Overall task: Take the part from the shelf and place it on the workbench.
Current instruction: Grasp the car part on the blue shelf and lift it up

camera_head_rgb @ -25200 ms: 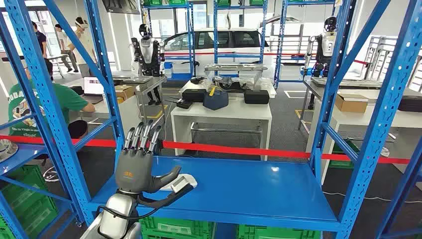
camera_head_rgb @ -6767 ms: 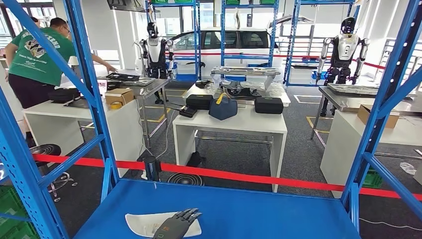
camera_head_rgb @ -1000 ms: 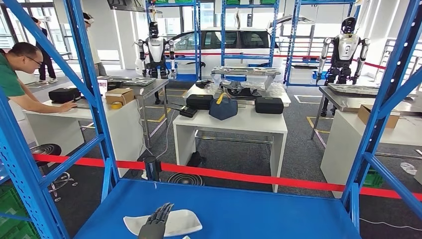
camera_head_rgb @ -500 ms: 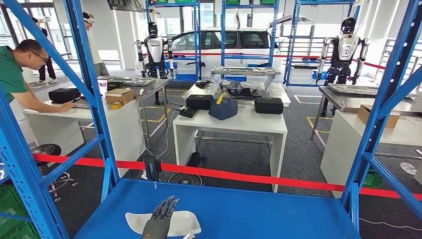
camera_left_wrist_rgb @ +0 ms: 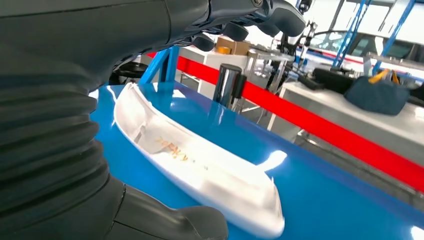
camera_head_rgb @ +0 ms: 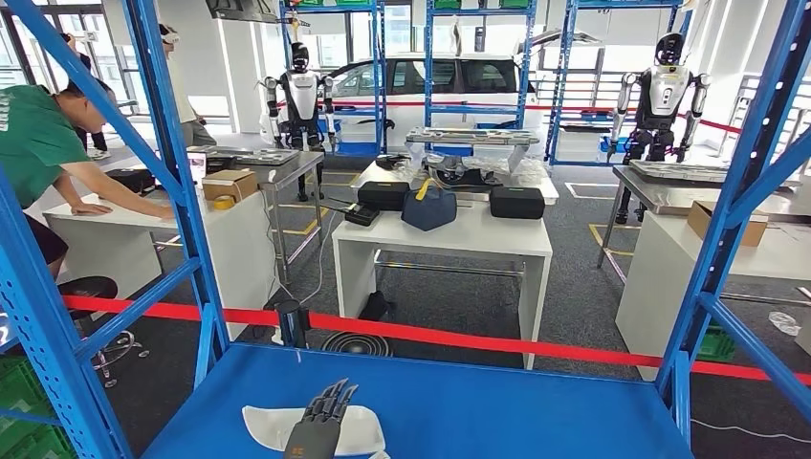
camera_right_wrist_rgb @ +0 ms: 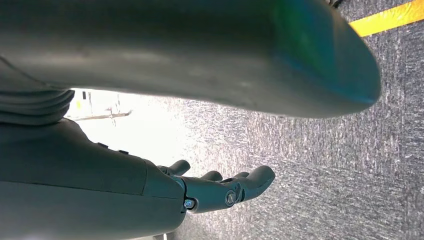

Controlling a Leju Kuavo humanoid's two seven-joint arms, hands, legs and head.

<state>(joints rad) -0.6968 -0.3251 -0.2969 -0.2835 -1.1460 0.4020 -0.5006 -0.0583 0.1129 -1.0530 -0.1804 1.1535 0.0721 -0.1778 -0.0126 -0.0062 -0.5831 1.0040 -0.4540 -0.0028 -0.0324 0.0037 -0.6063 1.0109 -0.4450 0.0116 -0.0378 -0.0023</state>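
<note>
Fingers (camera_head_rgb: 330, 400) of the left hand (camera_head_rgb: 316, 426) are stretched out and spread, hovering over the white part (camera_head_rgb: 356, 428), holding nothing; in the left wrist view the thumb (camera_left_wrist_rgb: 165, 222) sits on the near side of the part (camera_left_wrist_rgb: 200, 170) and the darker fingers (camera_left_wrist_rgb: 240, 20) arch above it, no clear contact. The part lies flat on the blue shelf (camera_head_rgb: 497, 402), near its front edge, long side across. Right hand (camera_right_wrist_rgb: 210, 192) hangs over grey carpet (camera_right_wrist_rgb: 350, 150), fingers loosely extended, empty. Behind the shelf: red tape barrier (camera_head_rgb: 459, 338), white table (camera_head_rgb: 449, 234) with dark cases, a person in green (camera_head_rgb: 38, 143) leaning on a desk.
</note>
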